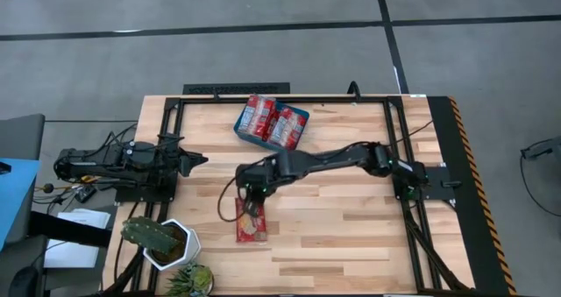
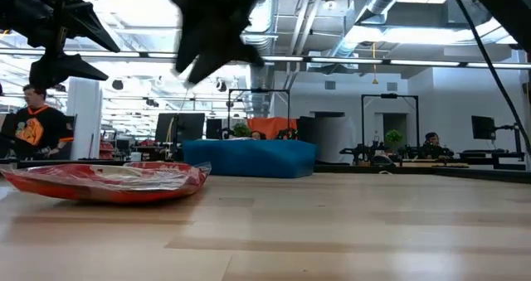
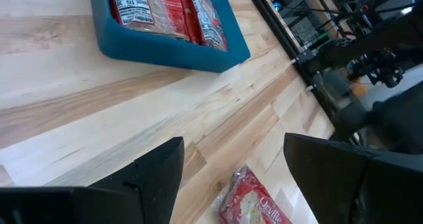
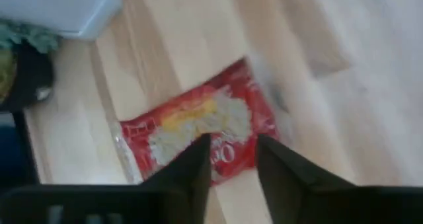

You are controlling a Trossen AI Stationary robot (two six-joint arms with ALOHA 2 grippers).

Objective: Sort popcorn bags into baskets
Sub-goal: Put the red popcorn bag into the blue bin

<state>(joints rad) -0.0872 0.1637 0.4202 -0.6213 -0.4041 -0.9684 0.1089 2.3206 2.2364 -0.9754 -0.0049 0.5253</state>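
Red popcorn bag (image 4: 198,128) lies flat on the table, directly beneath the spread right gripper (image 4: 231,154). Risk: fingers skid off slick film, missing the pinch. Left gripper (image 1: 197,160) waits, spread.

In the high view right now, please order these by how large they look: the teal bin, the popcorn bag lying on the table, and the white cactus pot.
1. The teal bin, clearly largest.
2. and 3. The white cactus pot and the popcorn bag on the table look about alike; the pot is wider, the bag longer and partly hidden under the right gripper, so I leave them unranked.
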